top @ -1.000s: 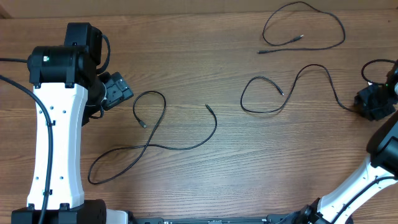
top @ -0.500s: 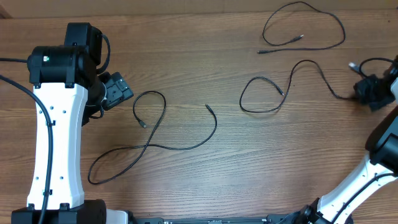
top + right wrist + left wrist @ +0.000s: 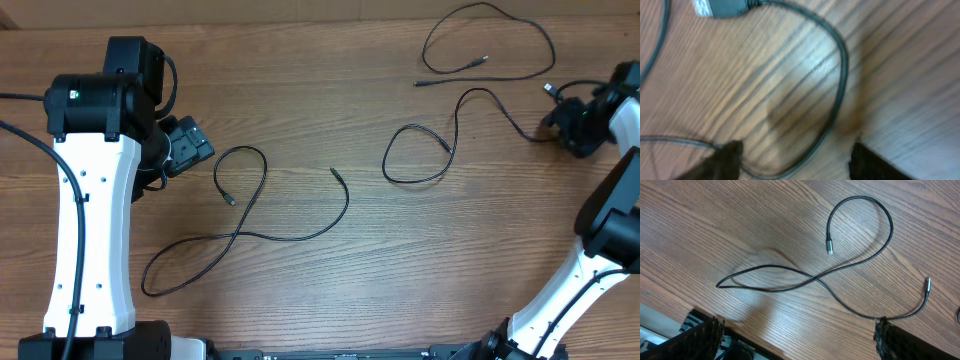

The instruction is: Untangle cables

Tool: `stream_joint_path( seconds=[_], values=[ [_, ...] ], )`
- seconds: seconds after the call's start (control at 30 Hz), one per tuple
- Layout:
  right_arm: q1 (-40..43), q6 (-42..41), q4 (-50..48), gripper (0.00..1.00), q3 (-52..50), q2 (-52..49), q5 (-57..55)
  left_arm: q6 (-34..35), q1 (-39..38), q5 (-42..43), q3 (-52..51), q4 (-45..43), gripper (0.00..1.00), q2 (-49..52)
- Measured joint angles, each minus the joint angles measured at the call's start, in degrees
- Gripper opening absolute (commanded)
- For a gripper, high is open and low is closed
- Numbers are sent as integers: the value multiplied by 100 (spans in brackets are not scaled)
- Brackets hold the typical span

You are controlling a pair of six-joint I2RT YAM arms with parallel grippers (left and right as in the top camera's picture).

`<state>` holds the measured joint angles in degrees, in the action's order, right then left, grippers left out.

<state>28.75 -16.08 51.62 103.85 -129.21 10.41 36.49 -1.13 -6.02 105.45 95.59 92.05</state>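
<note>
Cables [image 3: 238, 233]: 3, well apart | right fingers [image 3: 722, 161] spread astride 1 loop

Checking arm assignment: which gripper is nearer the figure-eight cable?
Left. The left gripper sits beside the figure-eight cable; the right gripper is far across the table.

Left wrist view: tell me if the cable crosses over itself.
Yes, the cable crosses itself once near the frame's middle, forming a loose figure-eight shape.
</note>
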Motion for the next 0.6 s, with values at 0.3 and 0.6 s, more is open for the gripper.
stream_joint_path(
  seconds=[0.3,0.6],
  values=[
    [151,85,1923,75,1897,22,702,0,0,-2,0,2,100,0],
    [-894,839,3571,76,1679,20,1513,0,0,0,0,0,100,0]
  ],
)
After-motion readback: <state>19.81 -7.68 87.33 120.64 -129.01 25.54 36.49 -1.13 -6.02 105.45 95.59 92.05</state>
